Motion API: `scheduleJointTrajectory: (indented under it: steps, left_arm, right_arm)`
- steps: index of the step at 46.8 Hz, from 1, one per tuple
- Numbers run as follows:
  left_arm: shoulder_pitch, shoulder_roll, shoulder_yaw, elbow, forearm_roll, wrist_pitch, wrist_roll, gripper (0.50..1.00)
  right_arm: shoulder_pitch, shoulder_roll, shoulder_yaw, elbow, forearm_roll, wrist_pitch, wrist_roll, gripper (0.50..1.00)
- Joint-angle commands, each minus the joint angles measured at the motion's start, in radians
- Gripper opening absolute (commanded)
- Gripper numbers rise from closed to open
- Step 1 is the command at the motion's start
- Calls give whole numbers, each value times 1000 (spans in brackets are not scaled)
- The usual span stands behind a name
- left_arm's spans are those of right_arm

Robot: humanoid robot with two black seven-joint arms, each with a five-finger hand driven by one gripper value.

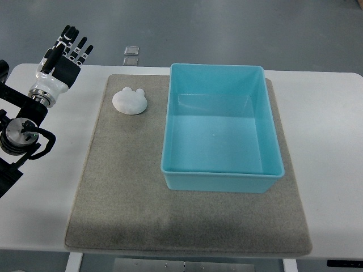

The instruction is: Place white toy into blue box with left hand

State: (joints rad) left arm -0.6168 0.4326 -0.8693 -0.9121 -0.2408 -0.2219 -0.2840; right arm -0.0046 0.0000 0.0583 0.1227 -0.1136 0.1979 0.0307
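A grey mat covers the white bench. On it stands the blue box, nothing inside. Left of the box's far corner, apart from it, the white toy lies on the mat. At the bench's far-left corner, the left hand hovers, fingers spread, holding nothing.

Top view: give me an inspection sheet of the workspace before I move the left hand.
Surface: white table with a grey mat under the work.
Job's things: white toy on the mat, left of the blue box; box upright, empty.
Clutter: nothing seen.
Grippers: left hand open, at the table's far left corner, clear of the toy; right hand not in view.
Cables: black cabling on the left arm.
Surroundings: grey floor, two small plates on it.
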Motion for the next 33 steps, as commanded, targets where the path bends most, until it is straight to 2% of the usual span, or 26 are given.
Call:
scheduleJointTrajectory:
  steps: [1, 33]
  left_arm:
    - [-3, -5, 16, 32, 0, -5, -1, 992]
    - [-38, -2, 90, 51, 3, -2, -3, 992]
  right_arm:
    - [0, 0, 0, 0, 0, 0, 0, 936]
    - [0, 0, 0, 0, 0, 0, 0, 936]
